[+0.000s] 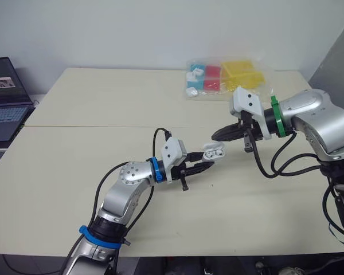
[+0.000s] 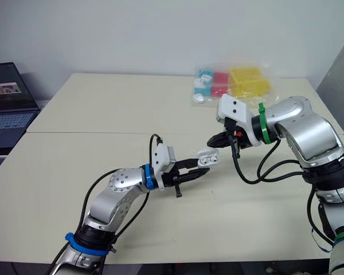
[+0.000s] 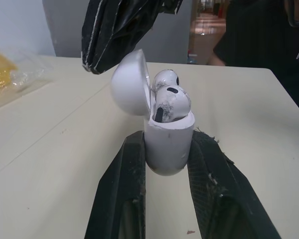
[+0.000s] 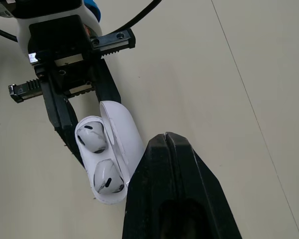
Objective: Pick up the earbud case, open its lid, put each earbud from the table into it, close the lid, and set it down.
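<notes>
My left gripper [image 1: 205, 166] is shut on a white earbud case [image 3: 168, 144], holding it just above the table. The case's lid [image 3: 131, 83] stands open, and two white earbuds [image 3: 170, 102] sit in its wells. Seen from the right wrist, both earbuds [image 4: 100, 159] lie side by side in the case [image 4: 120, 149]. My right gripper [image 1: 215, 135] is shut and empty, its tips just behind and above the open lid. In the left wrist view the right gripper [image 3: 117, 31] hangs close over the lid.
A clear bag of coloured blocks [image 1: 225, 77] lies at the table's far right. A laptop [image 1: 3, 97] stands off the table's left end. A person in dark clothing [image 3: 269, 40] is beyond the table in the left wrist view.
</notes>
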Controlling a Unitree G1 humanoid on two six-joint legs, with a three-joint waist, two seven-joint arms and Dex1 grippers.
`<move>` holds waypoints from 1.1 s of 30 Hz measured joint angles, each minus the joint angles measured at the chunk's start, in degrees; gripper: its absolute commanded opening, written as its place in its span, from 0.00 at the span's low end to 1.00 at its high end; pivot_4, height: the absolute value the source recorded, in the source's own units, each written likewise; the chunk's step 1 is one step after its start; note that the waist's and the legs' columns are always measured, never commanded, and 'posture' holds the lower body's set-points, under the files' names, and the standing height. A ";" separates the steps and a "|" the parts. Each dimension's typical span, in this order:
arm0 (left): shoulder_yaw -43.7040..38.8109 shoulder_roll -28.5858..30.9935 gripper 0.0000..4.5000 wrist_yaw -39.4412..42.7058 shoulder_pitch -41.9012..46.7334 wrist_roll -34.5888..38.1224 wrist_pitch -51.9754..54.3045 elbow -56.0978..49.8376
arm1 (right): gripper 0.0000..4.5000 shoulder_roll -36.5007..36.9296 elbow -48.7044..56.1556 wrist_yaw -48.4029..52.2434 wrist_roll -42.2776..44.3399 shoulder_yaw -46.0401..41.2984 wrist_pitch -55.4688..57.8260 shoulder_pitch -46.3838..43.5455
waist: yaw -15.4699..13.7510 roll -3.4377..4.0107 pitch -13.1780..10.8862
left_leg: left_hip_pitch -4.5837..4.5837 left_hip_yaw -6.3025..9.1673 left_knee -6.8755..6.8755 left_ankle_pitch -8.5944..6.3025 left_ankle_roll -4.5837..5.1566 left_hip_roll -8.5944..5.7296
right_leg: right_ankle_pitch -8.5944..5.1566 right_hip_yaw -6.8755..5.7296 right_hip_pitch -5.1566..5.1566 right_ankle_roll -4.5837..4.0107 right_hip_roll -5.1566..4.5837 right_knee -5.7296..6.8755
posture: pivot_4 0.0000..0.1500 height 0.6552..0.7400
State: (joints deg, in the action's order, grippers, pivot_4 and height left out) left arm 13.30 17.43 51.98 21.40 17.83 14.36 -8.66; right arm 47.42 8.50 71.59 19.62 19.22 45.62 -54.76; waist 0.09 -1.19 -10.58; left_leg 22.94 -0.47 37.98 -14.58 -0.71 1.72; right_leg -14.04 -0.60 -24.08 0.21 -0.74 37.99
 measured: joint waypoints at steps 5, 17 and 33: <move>0.18 0.08 0.18 -0.08 0.01 -0.04 0.19 0.01 | 0.00 0.71 3.72 1.92 2.11 -0.25 2.22 0.97 | 0.00 0.00 0.00 | 0.00 0.01 0.00 0.00 0.00 0.00 | -0.01 -0.01 0.00 0.01 0.00 0.00 | 1.00 1.00; 0.83 -0.09 0.18 -0.33 -0.18 -0.05 1.91 0.27 | 0.00 1.12 7.00 -0.52 1.99 -1.89 2.56 5.63 | -0.01 0.00 0.00 | 0.00 0.00 0.02 0.00 0.00 -0.02 | -0.01 -0.01 0.00 0.02 0.00 0.02 | 1.00 1.00; -0.31 0.24 0.18 -3.78 11.23 12.74 40.76 5.66 | 0.00 8.81 18.29 -7.47 5.19 -17.98 3.13 23.86 | -0.10 -0.02 -0.01 | 0.01 0.07 0.07 0.00 0.00 -0.11 | -0.15 -0.06 0.04 0.28 0.03 0.04 | 1.00 1.00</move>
State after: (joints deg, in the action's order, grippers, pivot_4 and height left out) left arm 12.99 17.67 48.20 32.63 30.57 55.11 -2.99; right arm 56.23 26.80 64.12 24.80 1.25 48.75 -30.90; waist -0.01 -1.21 -10.59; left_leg 22.95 -0.40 38.05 -14.58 -0.72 1.62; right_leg -14.19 -0.65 -24.04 0.49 -0.71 38.03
